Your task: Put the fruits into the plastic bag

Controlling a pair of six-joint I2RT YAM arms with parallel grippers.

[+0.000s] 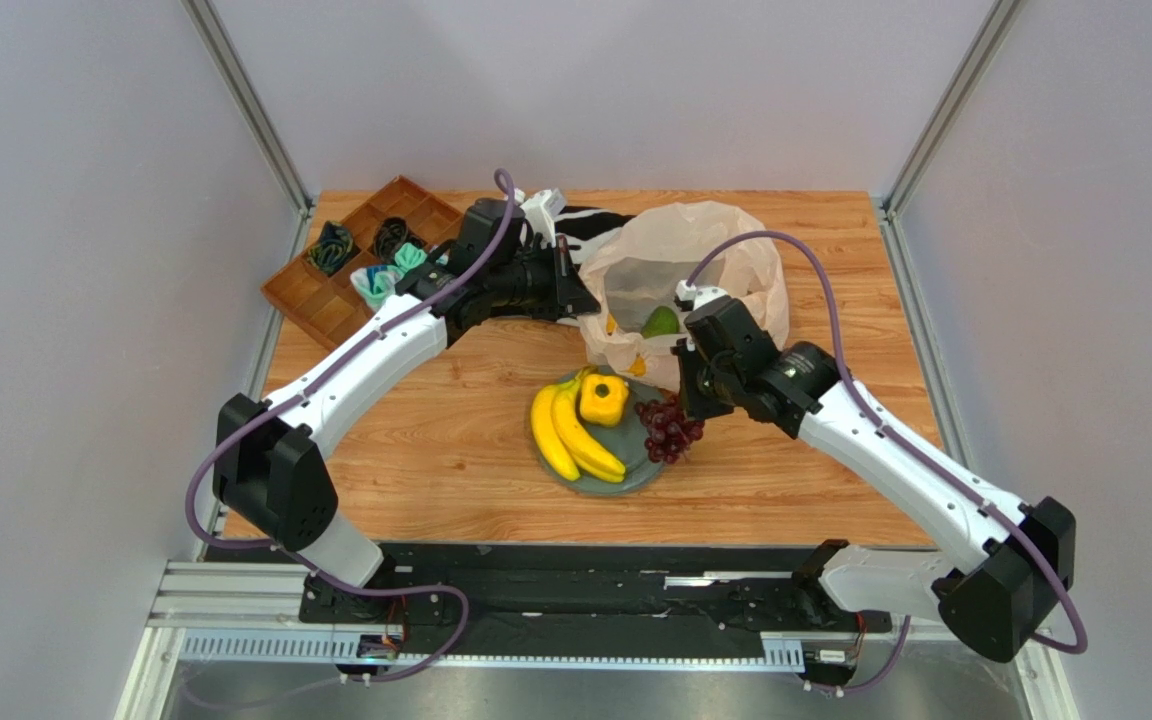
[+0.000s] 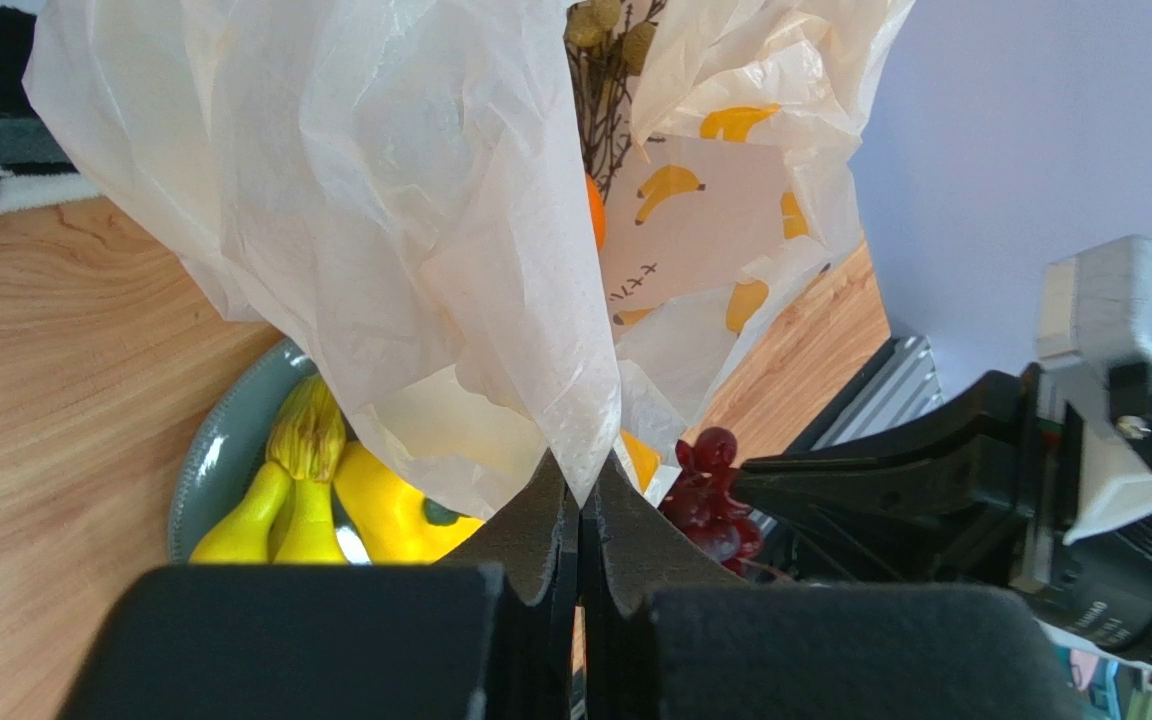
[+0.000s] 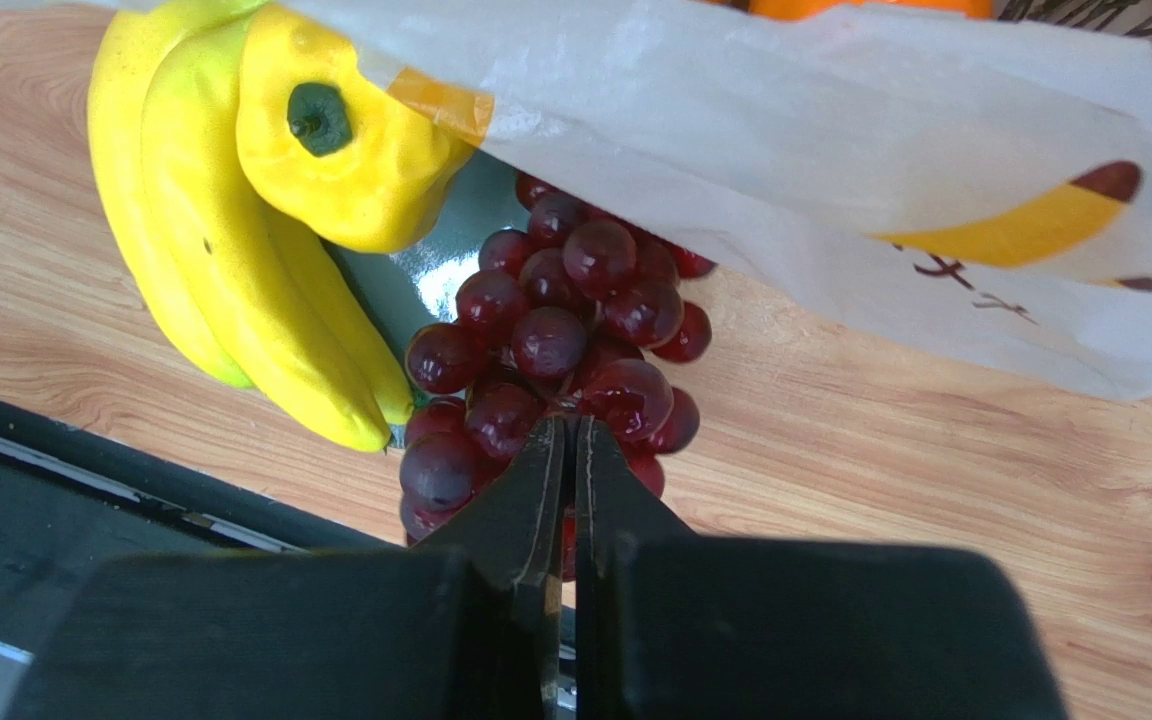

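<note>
The translucent plastic bag [image 1: 695,263] with banana prints stands at the back centre. My left gripper [image 1: 585,294] is shut on its left rim [image 2: 432,225] and holds it up. Inside I see an orange [image 2: 594,210] and a green fruit [image 1: 662,321]. In front, the grey plate [image 1: 645,468] holds the yellow bananas [image 1: 567,435] and a small yellow fruit [image 1: 603,399]. The dark red grapes [image 3: 560,323] hang over the plate's right edge. My right gripper [image 1: 692,393] is shut, its tips pinched into the top of the bunch [image 3: 569,428].
A wooden compartment tray [image 1: 364,255] with small dark and teal items sits at the back left. A zebra-striped cloth [image 1: 590,222] lies behind the bag. A black rail [image 1: 582,578] runs along the near table edge.
</note>
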